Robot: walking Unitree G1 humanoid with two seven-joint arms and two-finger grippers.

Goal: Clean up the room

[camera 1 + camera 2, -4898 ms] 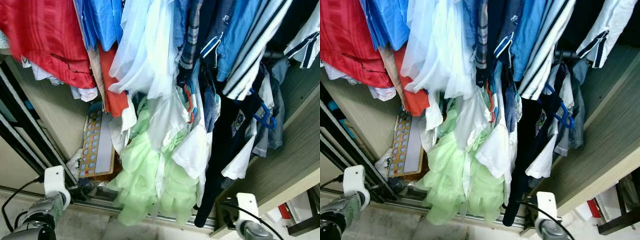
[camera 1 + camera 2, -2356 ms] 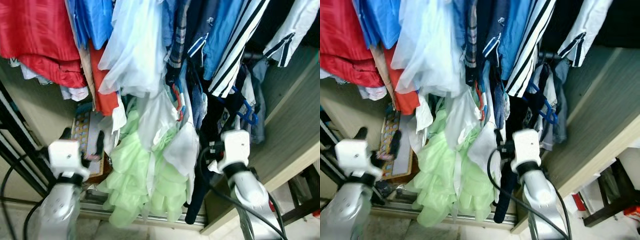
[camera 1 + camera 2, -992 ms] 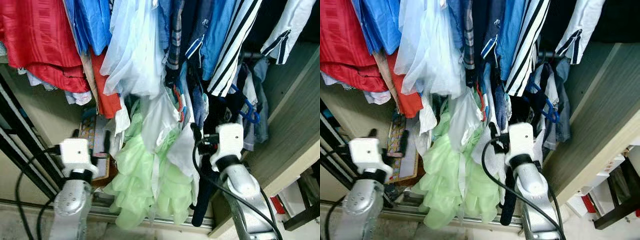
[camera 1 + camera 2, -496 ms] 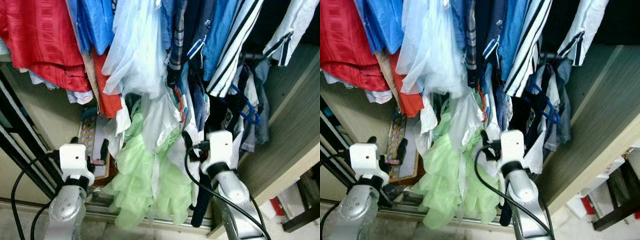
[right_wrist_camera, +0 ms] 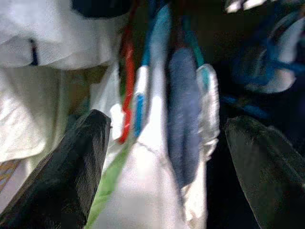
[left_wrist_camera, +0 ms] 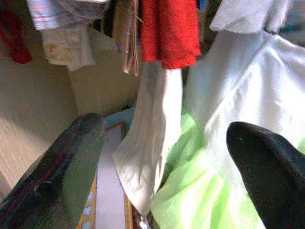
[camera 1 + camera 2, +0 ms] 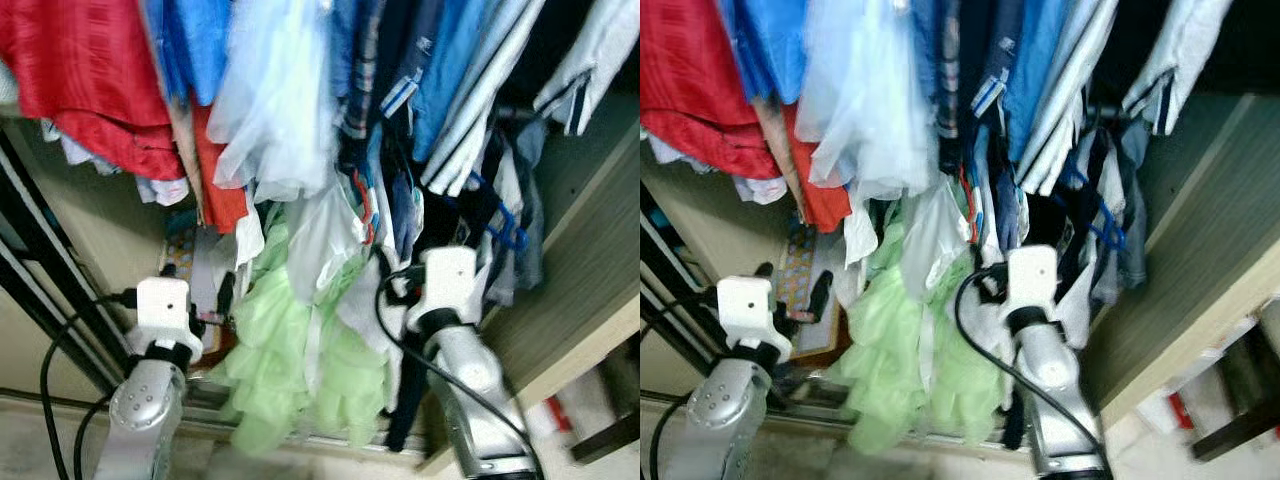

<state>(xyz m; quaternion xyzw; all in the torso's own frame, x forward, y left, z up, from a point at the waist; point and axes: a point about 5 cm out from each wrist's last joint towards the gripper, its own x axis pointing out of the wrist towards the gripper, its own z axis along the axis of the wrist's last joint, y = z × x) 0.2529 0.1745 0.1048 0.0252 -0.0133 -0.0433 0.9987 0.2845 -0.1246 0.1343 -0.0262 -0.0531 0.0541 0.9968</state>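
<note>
Inside the wardrobe, hanging clothes (image 7: 330,120) run vertically, hems down. Left tool (image 6: 162,157), fingers apart, faces a white garment (image 6: 147,143) and green ruffled dress (image 7: 290,370); right tool (image 5: 167,157), fingers apart, faces hangers (image 5: 131,90) near the wooden side panel (image 7: 590,250).

hanging clothes (image 7: 300,130) fill the wardrobe (image 7: 590,260), a board (image 7: 185,270) behind them at lower left.
</note>
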